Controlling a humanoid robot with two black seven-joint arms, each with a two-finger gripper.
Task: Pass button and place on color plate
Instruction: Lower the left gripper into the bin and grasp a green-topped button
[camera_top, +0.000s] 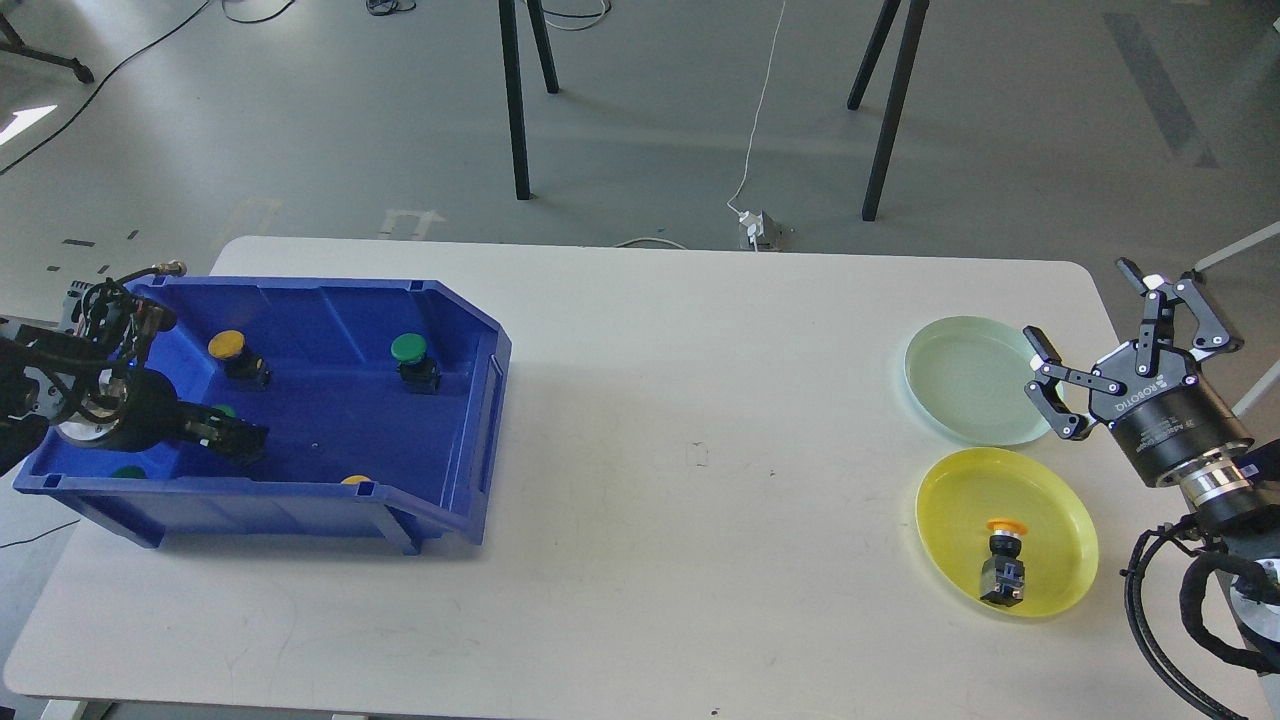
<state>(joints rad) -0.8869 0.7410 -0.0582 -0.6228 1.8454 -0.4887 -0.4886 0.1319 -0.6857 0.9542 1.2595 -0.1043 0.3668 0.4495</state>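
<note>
Desk (640, 420): white, wide, carries everything listed.

Blue bin (330, 300): at nine o'clock on the desk, open-fronted, holds the stock of buttons.

Green plate (965, 380) and yellow plate (1060, 520): at three o'clock, side by side and nearly touching, green farther, yellow nearer. One yellow button (1005, 565) lies tipped on the yellow plate.

Right gripper (1095, 345): beside the green plate, fingers spread wide, holding nothing.

Left gripper (232, 440): low inside the bin at its eight o'clock corner; dark and partly end-on, so I cannot tell how far it is open or whether it has anything. A bit of green (224, 411) shows just behind it, likely a button cap.

Loose buttons in bin: yellow-capped button (236, 355) at eleven o'clock, green-capped button (413, 362) at one o'clock, caps partly hidden at the near wall.

Handling note: step in hand appears to be the pick. Grip the black body, not the cap, and lift clear of the bin wall. Leave the cap end exposed so the right gripper has room at the handover, then match cap colour to plate.
</note>
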